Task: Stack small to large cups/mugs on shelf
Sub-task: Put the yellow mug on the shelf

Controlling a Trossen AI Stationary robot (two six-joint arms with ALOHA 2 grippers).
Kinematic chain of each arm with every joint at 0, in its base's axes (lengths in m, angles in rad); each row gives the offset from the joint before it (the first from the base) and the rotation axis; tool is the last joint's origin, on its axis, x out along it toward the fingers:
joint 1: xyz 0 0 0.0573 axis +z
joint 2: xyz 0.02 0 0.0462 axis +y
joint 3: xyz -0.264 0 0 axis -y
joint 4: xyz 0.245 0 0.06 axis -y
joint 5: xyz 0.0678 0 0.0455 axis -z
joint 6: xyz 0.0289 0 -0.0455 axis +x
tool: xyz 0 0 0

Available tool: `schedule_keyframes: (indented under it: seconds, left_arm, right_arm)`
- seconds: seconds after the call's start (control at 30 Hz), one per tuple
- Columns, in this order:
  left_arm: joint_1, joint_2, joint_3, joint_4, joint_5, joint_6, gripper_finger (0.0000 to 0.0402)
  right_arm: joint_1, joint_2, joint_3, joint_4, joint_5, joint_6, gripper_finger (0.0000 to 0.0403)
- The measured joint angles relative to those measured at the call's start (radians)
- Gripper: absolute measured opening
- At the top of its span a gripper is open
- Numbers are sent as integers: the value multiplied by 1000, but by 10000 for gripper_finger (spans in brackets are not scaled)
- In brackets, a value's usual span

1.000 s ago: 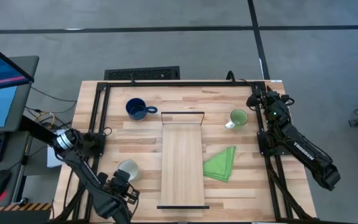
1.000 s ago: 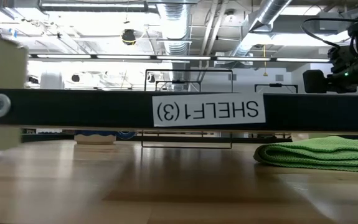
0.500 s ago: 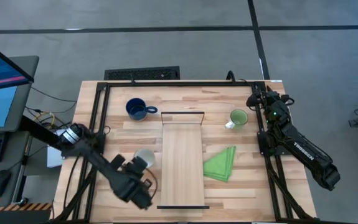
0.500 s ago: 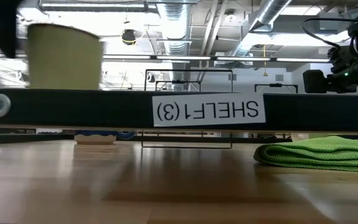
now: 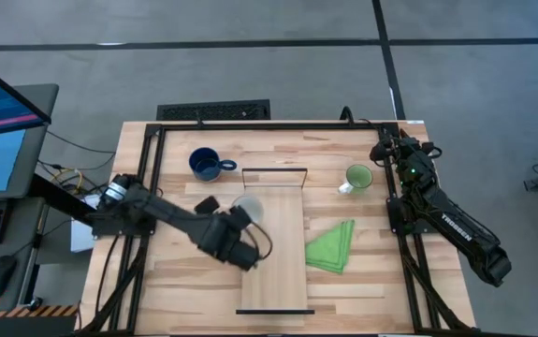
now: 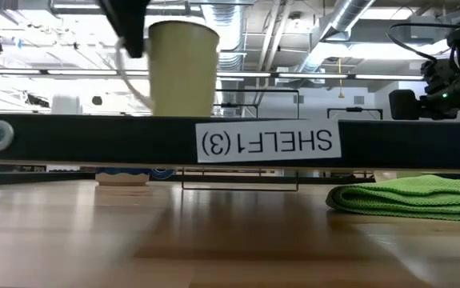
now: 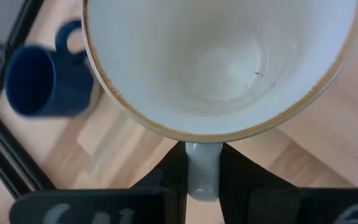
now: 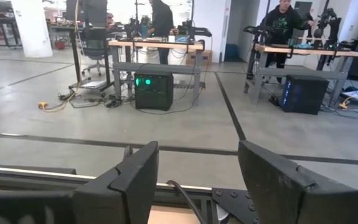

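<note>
left gripper (image 5: 240, 227) pinches the white mug (image 5: 247, 208) by its handle above the shelf (image 5: 273, 267)'s left edge; right gripper (image 8: 197, 180) partly open, empty, beyond the bench (image 5: 184, 271)'s far right corner.

Your high view looks straight down on the whole bench (image 5: 194, 201). Your low view sits at bench height, facing level under the shelf (image 6: 238, 141) into the room. Both share the white mug (image 5: 247, 207) and green cloth (image 5: 332, 246). Your left wrist camera peers closely into that mug; your right wrist camera faces outward past the bench edge to the room.
</note>
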Motion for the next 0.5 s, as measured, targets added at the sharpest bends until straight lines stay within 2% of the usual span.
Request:
schedule_keyframes:
  seconds: [0.2,0.37,0.5]
  left_arm:
    - [116,0,64,48,1,228,43]
    - [219,0,68,153,76,445,44]
    - [290,0,68,232,102,554,43]
  right_arm:
    - [0,0,0,0,0,0,245]
    - [0,0,0,0,0,0,245]
    - [0,0,0,0,0,0,245]
